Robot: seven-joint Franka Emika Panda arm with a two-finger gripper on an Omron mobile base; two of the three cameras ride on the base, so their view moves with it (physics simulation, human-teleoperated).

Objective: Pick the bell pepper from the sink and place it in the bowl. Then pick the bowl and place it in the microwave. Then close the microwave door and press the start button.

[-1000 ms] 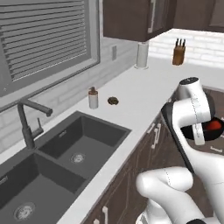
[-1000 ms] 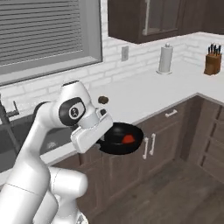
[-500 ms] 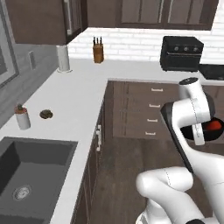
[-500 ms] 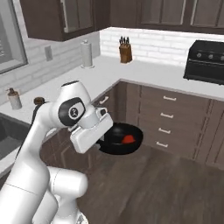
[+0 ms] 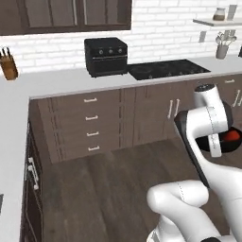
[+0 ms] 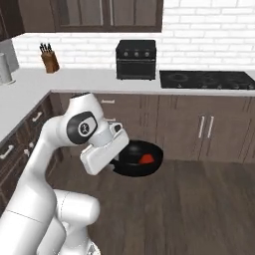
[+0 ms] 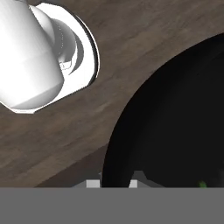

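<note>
arm links (image 6: pixel 40 179): showing as glossy white rounded shells, thick and tubular
joints: showing thin seam lines between the white segments
wrist cap (image 6: pixel 81 128): carrying a dark round disc with a small white mark
hand housing (image 6: pixel 102 149): appearing as a boxy white block
forearm underside (image 5: pixel 194 151): running as a long black strip along the white casing
base (image 5: pixel 182 208): bulging as a smooth white dome

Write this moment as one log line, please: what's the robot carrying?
end effector: shut on bowl rim | bowl: carried above floor | pepper: in bowl | facing: oven, cooktop
</note>
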